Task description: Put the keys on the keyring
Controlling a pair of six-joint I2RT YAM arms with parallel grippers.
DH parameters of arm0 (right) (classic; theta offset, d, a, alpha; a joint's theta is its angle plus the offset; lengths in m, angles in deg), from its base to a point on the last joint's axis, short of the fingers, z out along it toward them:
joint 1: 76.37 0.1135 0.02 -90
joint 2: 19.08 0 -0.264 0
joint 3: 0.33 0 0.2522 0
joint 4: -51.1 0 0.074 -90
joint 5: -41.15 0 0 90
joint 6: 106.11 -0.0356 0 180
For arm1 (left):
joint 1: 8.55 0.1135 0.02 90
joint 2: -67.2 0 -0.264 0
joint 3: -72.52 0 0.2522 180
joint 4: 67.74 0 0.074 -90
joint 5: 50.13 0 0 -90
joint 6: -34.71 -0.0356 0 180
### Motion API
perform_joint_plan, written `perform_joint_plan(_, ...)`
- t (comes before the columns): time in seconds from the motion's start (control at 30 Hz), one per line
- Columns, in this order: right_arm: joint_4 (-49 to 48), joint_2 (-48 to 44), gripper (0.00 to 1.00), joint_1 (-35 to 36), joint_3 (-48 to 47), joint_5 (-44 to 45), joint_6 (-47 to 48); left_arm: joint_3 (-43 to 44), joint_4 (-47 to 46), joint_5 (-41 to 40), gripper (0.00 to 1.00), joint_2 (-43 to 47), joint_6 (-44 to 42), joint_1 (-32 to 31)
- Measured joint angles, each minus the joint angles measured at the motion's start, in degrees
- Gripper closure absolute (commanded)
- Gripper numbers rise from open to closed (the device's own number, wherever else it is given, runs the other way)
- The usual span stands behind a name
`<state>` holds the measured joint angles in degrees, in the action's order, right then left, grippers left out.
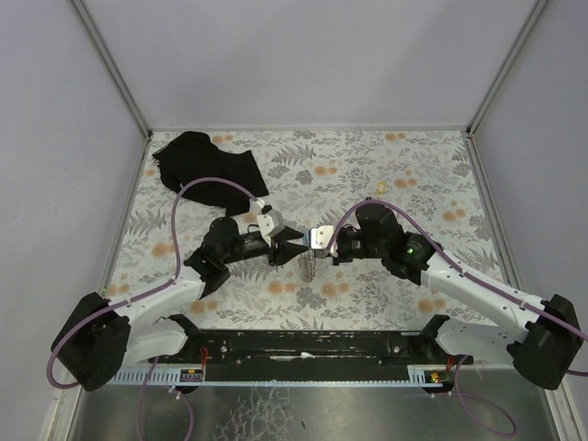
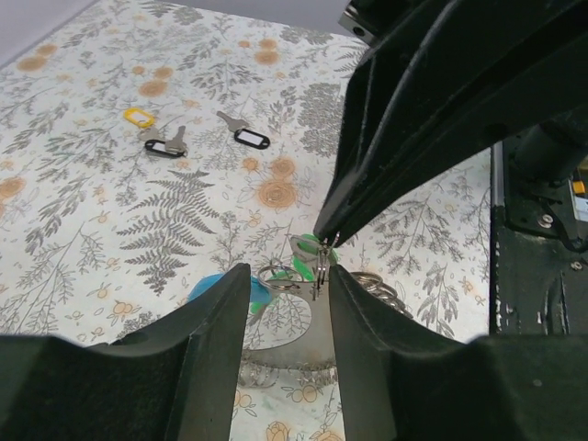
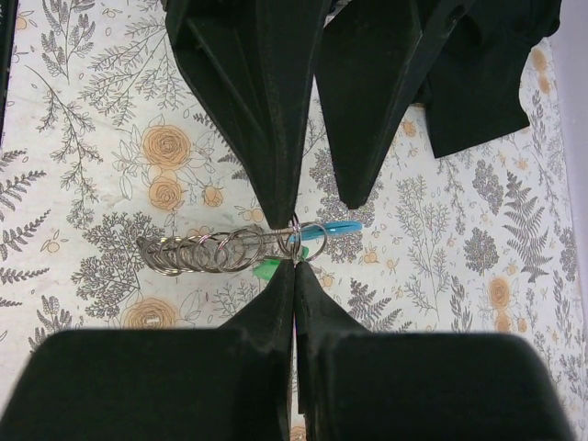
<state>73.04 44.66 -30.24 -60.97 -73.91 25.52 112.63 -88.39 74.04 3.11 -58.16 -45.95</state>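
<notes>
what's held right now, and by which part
The right gripper pinches a small metal ring by its rim, beside the blue keyring. The left gripper is open, holding nothing.

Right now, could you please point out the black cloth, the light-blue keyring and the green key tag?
black cloth [image 1: 207,175]: top view, middle of the fabric.
light-blue keyring [image 3: 344,226]: right wrist view, its blue band.
green key tag [image 3: 266,268]: right wrist view, the exposed plastic.

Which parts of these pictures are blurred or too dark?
Top view: soft, even light, but the rings are too small for detail. Left wrist view: its own jaws are black and soft; far tagged keys look sharp. Right wrist view: jaws are dark shapes, rings crisp.
</notes>
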Motion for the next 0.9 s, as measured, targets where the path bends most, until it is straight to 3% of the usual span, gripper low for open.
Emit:
perform_joint_plan(0.37,0.20,0.07,1.00,0.00,-0.37,-0.90,0.00,2.23,3.26,6.88,0.71,-2.21,-2.69,0.02)
perform_joint_plan(0.63,0.52,0.07,1.00,0.00,-0.96,-1.14,0.02,2.99,3.76,8.50,0.99,-3.13,-3.21,0.02)
perform_joint_plan(0.9,0.81,-0.04,1.00,0.00,-0.96,-0.96,0.00,2.99,4.22,7.63,1.00,-2.75,-3.13,0.02)
